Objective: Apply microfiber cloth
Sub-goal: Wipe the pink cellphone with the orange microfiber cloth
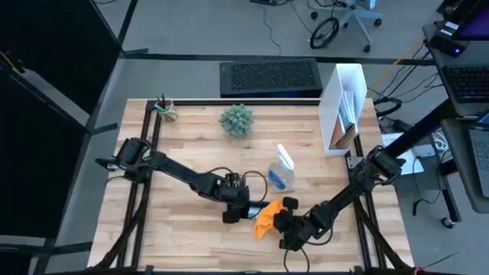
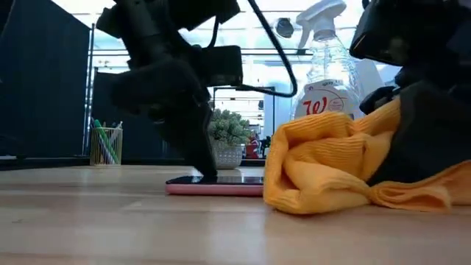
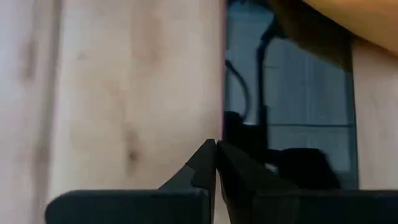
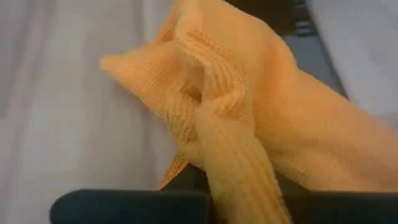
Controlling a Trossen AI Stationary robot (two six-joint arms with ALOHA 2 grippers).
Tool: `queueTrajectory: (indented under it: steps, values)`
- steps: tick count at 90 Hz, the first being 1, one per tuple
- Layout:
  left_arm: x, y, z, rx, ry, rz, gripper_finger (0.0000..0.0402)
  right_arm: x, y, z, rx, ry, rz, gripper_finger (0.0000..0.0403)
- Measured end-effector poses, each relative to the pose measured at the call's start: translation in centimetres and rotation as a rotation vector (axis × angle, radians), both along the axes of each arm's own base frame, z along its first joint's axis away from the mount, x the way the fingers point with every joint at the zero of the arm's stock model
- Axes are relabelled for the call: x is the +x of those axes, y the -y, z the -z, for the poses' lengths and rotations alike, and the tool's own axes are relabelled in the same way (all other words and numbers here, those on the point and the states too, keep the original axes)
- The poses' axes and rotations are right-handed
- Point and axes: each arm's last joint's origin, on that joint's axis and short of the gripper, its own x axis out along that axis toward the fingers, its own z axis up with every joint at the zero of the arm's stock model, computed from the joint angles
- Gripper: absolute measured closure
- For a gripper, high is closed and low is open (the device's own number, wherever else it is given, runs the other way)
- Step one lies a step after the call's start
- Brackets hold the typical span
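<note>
The orange microfiber cloth [image 1: 265,218] lies bunched near the table's front, over the right end of a black smartphone [image 2: 215,187] that lies flat on the wood. My right gripper [image 1: 286,222] is shut on the cloth from the right. My left gripper [image 1: 238,211] is shut, its fingertips down on the phone's left end. The phone's glossy screen [image 3: 298,93] shows in the left wrist view, with the cloth [image 3: 354,15] at its far end. My left gripper presses its shut fingertips [image 2: 204,171] down on the smartphone's left end [image 3: 231,127], close to the edge, coming steeply from above. The phone lies flat on the table under them. My right gripper pinches a bunched fold of the cloth [image 4: 231,146], several layers thick, between its two fingers. It comes slanting down from the table's right. The cloth [image 2: 324,165] is slack, heaped on the table and over the phone's right end.
A clear spray bottle [image 1: 282,171] stands just behind the cloth. Farther back are a small potted plant [image 1: 237,120], a pen cup [image 1: 165,108] at the far left corner and a white file holder [image 1: 344,111] at the far right.
</note>
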Motion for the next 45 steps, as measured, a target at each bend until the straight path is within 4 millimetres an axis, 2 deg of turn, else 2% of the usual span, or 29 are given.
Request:
queueTrajectory:
  steps: [19,33,45]
  values:
    - [-0.3,2.5,-0.2,-0.127,0.024,0.003,0.0396,0.5,1.2,0.0,-0.068,0.003,0.036,0.0396]
    - [0.3,4.0,-0.8,-0.189,0.151,0.040,0.0396,1.6,2.5,0.0,-0.104,0.042,0.064,0.0396]
    - [1.1,4.4,-1.6,-0.230,0.260,0.048,0.0396,2.7,3.4,-0.4,-0.115,0.077,0.046,0.0396]
